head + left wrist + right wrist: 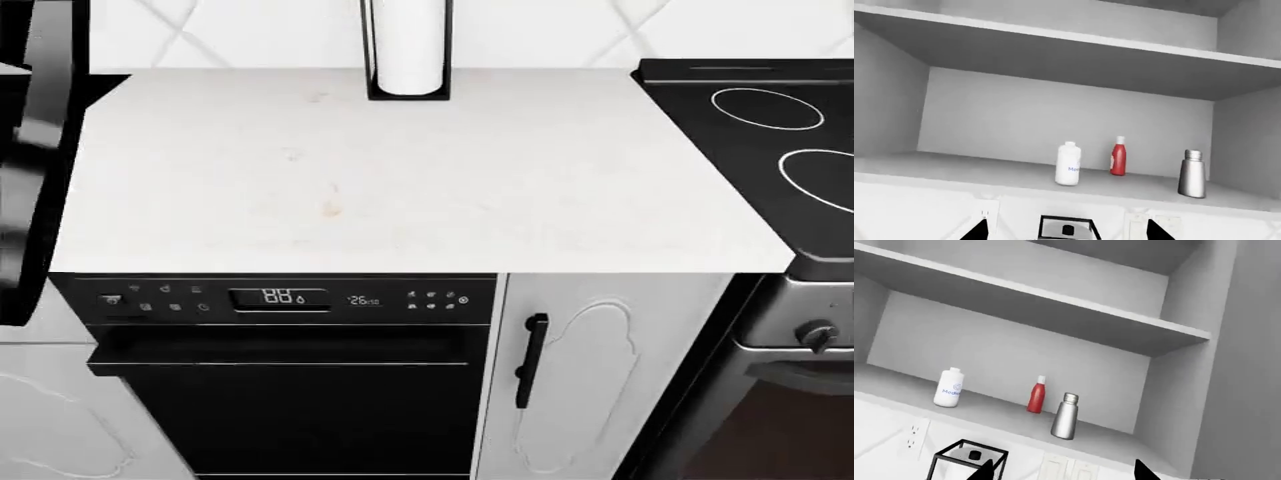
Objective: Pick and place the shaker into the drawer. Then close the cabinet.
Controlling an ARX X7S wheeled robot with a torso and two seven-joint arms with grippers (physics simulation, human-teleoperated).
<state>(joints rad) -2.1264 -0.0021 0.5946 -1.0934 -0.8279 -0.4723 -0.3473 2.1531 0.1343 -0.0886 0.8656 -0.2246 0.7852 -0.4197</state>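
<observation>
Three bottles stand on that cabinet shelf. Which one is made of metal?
The shaker, the silver one with a narrower cap, standing at the end of the row beside the red bottle. The white bottle at the other end is matte with blue lettering.

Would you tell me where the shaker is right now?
The shaker stands upright on the open cabinet's lower shelf, just beside the red bottle; the head view does not show it.

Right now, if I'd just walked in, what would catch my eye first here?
Probably the red bottle, the only colour in an open grey cabinet, standing between a white bottle and the silver shaker on the lower shelf. Below, the head view shows a bare white counter above a black dishwasher.
</observation>
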